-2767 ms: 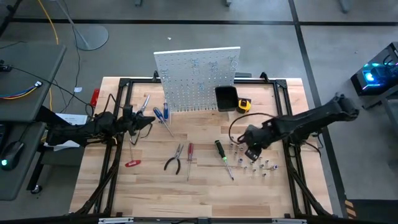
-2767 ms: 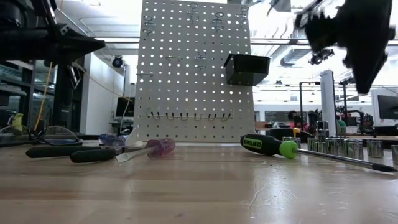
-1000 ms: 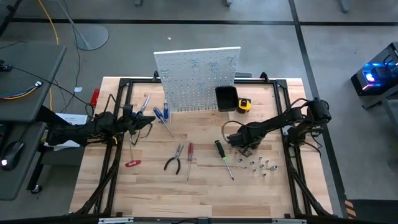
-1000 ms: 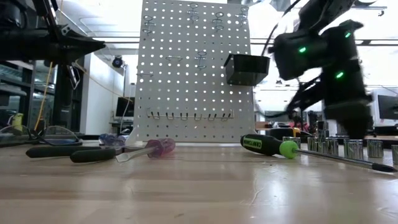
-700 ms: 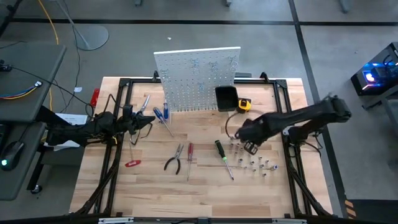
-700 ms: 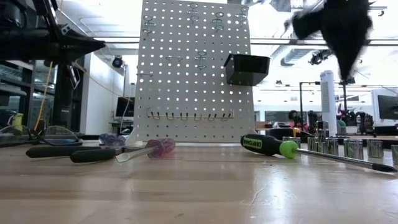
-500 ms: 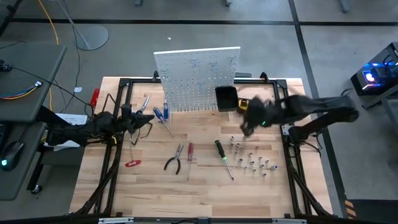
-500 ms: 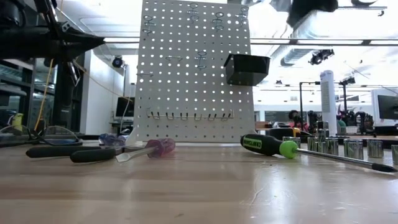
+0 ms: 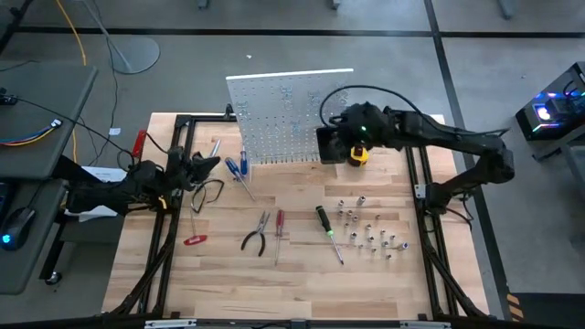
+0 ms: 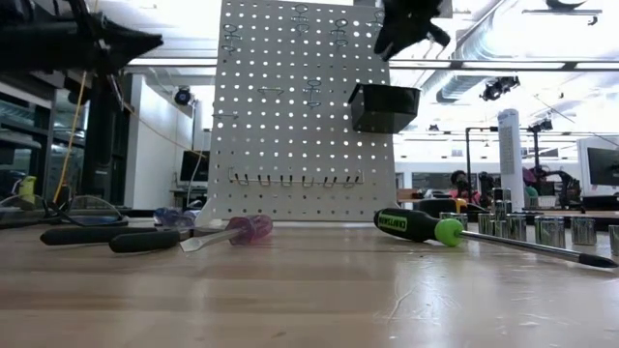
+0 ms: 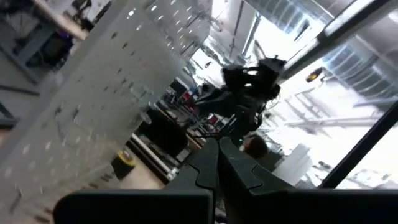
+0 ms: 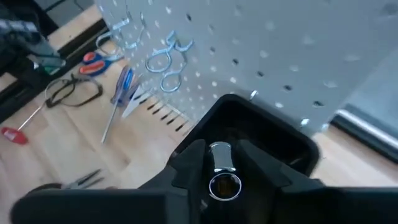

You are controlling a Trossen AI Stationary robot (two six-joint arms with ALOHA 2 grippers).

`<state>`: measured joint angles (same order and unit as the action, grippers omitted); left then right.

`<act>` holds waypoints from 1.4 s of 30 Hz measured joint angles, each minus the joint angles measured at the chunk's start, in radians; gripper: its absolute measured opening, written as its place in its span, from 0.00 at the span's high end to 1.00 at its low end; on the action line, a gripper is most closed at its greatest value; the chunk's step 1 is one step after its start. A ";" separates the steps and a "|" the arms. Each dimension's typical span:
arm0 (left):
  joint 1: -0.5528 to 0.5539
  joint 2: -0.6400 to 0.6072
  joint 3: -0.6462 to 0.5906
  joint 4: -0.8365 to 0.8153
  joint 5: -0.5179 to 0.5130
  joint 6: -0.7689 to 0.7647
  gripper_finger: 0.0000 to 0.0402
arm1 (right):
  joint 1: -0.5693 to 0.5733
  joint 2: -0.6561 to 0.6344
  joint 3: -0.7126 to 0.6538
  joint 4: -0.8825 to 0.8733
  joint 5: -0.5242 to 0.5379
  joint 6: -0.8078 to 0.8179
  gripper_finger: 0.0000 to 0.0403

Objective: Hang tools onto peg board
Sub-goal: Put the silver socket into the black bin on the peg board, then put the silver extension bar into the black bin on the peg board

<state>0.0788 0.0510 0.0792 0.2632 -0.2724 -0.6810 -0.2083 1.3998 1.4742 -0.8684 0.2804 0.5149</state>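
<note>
1. My right gripper [image 12: 219,169] is up above the small black bin [image 9: 331,144] on the peg board [image 9: 285,114], at the far side of the table [image 9: 302,265].
2. In the right wrist view a small silver socket [image 12: 221,171] sits between my two fingers [image 12: 188,163], right over the bin's open mouth. The fingers stand a little apart on either side of it; I cannot tell whether they are gripping it or have let go.
3. From the low view the same gripper [image 10: 406,24] shows dark against the ceiling, just above the bin [image 10: 384,106].
4. My left gripper [image 9: 203,166] is clenched with nothing in it, held over the table's left side near the black frame [image 9: 174,201].
5. The tools lie on the table in front of the board: two blue screwdrivers [image 9: 237,168] just below the board's left end, dark pliers [image 9: 255,234] and a red screwdriver [image 9: 280,225] side by side in the middle, a green and black screwdriver [image 9: 325,225] to their right, and a small red-handled tool [image 9: 194,240] near the left edge.
6. A scatter of silver sockets [image 9: 370,233] lies to the right of the green screwdriver.
7. A yellow tape measure [image 9: 357,154] sits just beside the bin.
8. Wire hooks [image 12: 165,59] stick out of the board, with no tool on the ones I can see.
</note>
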 joint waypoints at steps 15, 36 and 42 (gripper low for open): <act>0.000 0.441 0.414 -0.103 0.099 0.350 1.00 | -0.028 0.051 0.070 -0.105 -0.183 -0.051 0.71; 0.031 0.966 0.904 -0.842 0.131 0.334 0.85 | 0.315 0.032 -0.331 -0.341 -0.285 0.162 0.70; 0.029 0.989 0.904 -0.889 0.132 0.318 0.67 | 0.159 0.033 -0.472 -0.209 -0.257 0.163 0.59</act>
<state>0.1074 1.0404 0.9829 -0.6262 -0.1405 -0.3630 -0.0496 1.4326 1.0024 -1.0779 0.0234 0.6779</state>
